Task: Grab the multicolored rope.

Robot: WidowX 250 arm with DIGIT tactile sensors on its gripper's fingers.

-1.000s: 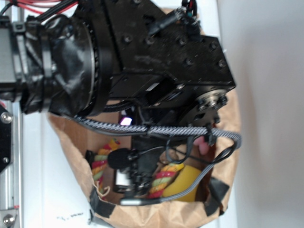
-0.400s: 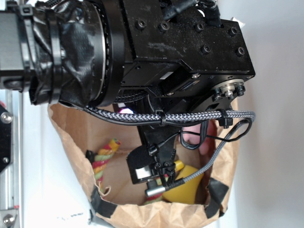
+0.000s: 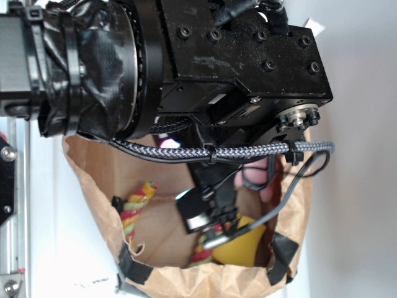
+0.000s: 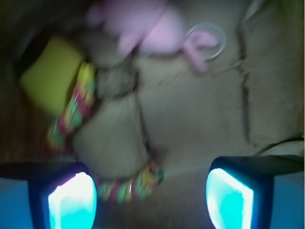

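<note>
The multicolored rope (image 4: 75, 110), twisted red, yellow and green, bends down from the yellow object and ends between my fingers at its tip (image 4: 136, 183), nearer the left pad. My gripper (image 4: 151, 200) is open, and its glowing cyan pads (image 4: 71, 202) stand wide apart with nothing pinched. In the exterior view the gripper (image 3: 214, 231) hangs low inside the paper bag. One rope end (image 3: 138, 202) shows at the left and a short piece (image 3: 201, 252) shows below the gripper. The rope's middle is hidden behind the arm.
A brown paper bag (image 3: 93, 171) with black tape at its rim walls in everything. Inside lie a yellow object (image 3: 245, 247), a pink plush (image 4: 143, 24) and a clear ring (image 4: 208, 40). The braided cable sleeve (image 3: 248, 151) crosses above the bag.
The arm has shifted right, and the gripper has gone a little higher in the bag over the rope. It now covers less of the rope's middle.
</note>
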